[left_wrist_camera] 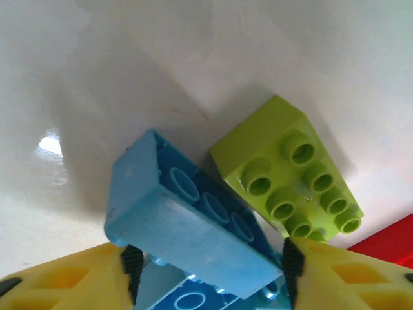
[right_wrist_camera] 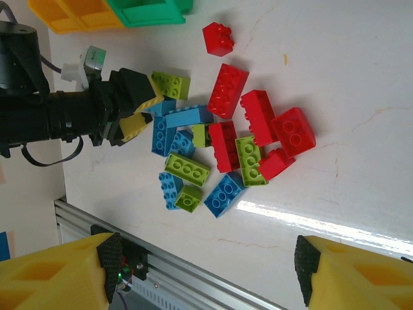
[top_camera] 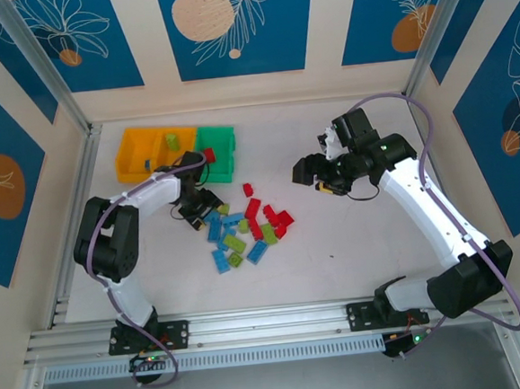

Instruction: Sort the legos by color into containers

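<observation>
While both arms reach out over the white surface, the containers sit just beyond the left claw, toward the back wall. They are two orange-yellow bins and one green bin joined in a row. The green bin is the end nearer the right claw. A lime piece lies in the middle orange-yellow bin and a red piece in the green bin.

Right claw: raised over the surface, well apart from the bins, with the pile of legos between it and the left claw. In the right wrist view its fingers stand wide apart with nothing between them.

Left claw: down at the back-left edge of the pile. In the left wrist view its pads are on either side of a light blue brick, closing but not yet gripping it. The brick is tilted, its hollow underside showing.

The remaining legos lie loose on the surface past the left claw's tips, red, light blue and lime mixed and many touching. A lime brick lies stud side up, touching the tilted brick. A single red brick lies apart from the pile, on its bin side.
</observation>
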Robot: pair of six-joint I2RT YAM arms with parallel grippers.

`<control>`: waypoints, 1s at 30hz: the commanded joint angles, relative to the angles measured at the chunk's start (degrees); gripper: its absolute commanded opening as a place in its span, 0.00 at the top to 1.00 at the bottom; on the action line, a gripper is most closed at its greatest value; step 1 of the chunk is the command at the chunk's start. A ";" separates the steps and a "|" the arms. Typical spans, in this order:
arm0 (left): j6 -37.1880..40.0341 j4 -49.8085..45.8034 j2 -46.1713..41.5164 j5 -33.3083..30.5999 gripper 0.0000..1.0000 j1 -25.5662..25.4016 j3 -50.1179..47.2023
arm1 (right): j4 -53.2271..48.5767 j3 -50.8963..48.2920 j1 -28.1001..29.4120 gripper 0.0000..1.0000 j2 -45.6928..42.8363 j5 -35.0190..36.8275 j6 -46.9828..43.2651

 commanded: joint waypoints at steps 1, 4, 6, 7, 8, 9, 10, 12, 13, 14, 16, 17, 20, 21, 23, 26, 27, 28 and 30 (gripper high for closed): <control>0.44 -3.40 -0.05 -0.25 0.44 -0.35 -0.17 | -1.48 0.00 -0.21 0.27 -1.15 -0.31 0.68; 0.83 -4.05 -0.71 -0.75 0.51 -0.36 -1.43 | -1.31 -0.14 -0.21 0.26 -1.01 -0.53 0.75; 1.14 -4.10 -1.28 -1.03 0.55 -0.32 -2.36 | -1.30 -0.04 -0.21 0.26 -0.82 -0.70 0.85; 1.25 -4.18 -1.58 -1.29 0.57 -0.30 -2.87 | -1.30 -0.10 -0.14 0.26 -0.77 -0.81 0.94; 1.40 -4.32 -1.80 -1.53 0.58 -0.25 -3.15 | -1.22 0.02 -0.16 0.26 -0.68 -0.94 0.98; 1.64 -4.41 -1.98 -1.91 0.58 -0.20 -3.65 | -1.22 0.01 -0.08 0.26 -0.62 -1.03 1.04; 1.84 -4.41 -2.01 -2.19 0.59 -0.14 -3.93 | -1.22 0.09 -0.03 0.26 -0.54 -1.08 1.05; 2.59 -4.56 -2.08 -2.67 0.67 0.24 -4.16 | -1.28 0.24 0.03 0.26 -0.55 -1.17 1.03; 2.85 -4.92 -2.28 -3.08 0.70 0.47 -4.04 | -1.39 0.38 0.09 0.27 -0.54 -1.09 1.05; 3.27 -5.26 -2.73 -3.40 0.73 0.68 -3.86 | -1.52 0.55 0.06 0.26 -0.56 -1.08 0.97; 4.40 -6.24 -4.49 -4.20 0.76 1.31 -2.72 | -2.04 0.83 0.06 0.27 -0.62 -0.75 0.89; 5.19 -7.36 -5.75 -5.12 0.77 1.73 -1.70 | -2.18 0.87 0.06 0.27 -0.79 -0.64 0.89; 8.56 -11.06 -9.29 -8.26 0.80 3.71 2.94 | -2.01 0.35 0.06 0.26 -1.31 -0.37 1.29; 9.90 -12.53 -10.22 -9.63 0.81 4.78 5.11 | -1.79 0.13 0.06 0.26 -1.47 -0.45 1.53; 12.46 -13.89 -11.11 -11.41 0.81 7.85 9.17 | -1.36 -0.03 0.14 0.26 -1.40 -0.71 1.78; 15.64 -14.08 -8.55 -12.23 0.81 14.08 16.44 | -0.62 -0.01 0.23 0.27 -0.98 -1.03 2.02; 16.73 -14.08 -6.55 -12.42 0.81 16.13 19.59 | -0.51 0.13 0.26 0.27 -0.70 -1.12 2.03; 17.51 -14.21 -4.58 -12.92 0.80 17.81 22.22 | -0.64 0.44 0.35 0.26 -0.48 -1.14 1.94; 19.21 -14.65 0.96 -13.47 0.80 21.43 28.87 | -1.55 1.27 0.37 0.27 0.05 -0.99 1.60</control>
